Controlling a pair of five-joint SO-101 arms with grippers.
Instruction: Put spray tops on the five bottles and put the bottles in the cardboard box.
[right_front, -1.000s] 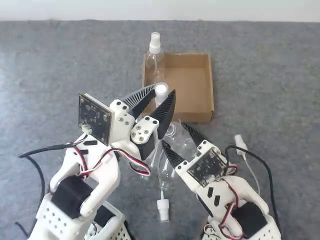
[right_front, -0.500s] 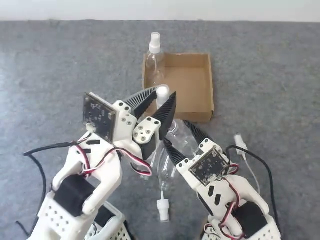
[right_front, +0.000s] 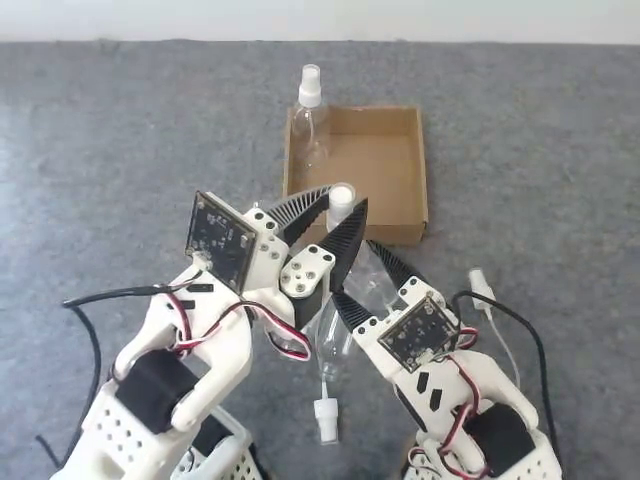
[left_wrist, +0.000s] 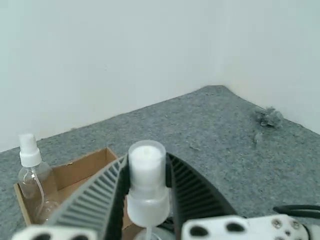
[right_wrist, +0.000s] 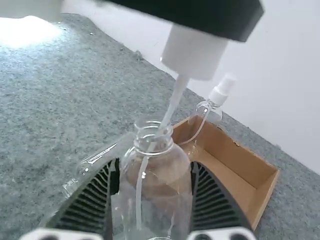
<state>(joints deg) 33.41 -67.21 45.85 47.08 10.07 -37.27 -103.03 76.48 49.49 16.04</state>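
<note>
Two arms at a grey bench (right_front: 120, 130), seen from above and from each wrist. The left end effector (right_front: 343, 200) is closed on a white spray top (left_wrist: 146, 185), its ribbed fingers pressed against either side of the top's body. It holds the top upright above the bench, just in front of the near wall of the cardboard box (right_front: 421, 170).

The right end effector (right_front: 358, 278) grips an open bottle (right_wrist: 155, 170) of clear plastic, one finger against each side, with the neck pointing up toward the spray top. In the right wrist view the top's thin dip tube (right_wrist: 172, 107) runs down and passes into the bottle's neck. The top's collar sits above the neck and apart from it.

A capped bottle (right_front: 310, 120) stands upright in the far left corner of the box. A lying bottle (right_front: 328, 345) rests on the bench between the two arms, and a loose spray top (right_front: 327, 418) lies just beside its near end. Another spray top (right_front: 483, 285) lies on the bench just beside the right arm's outer side.
</note>
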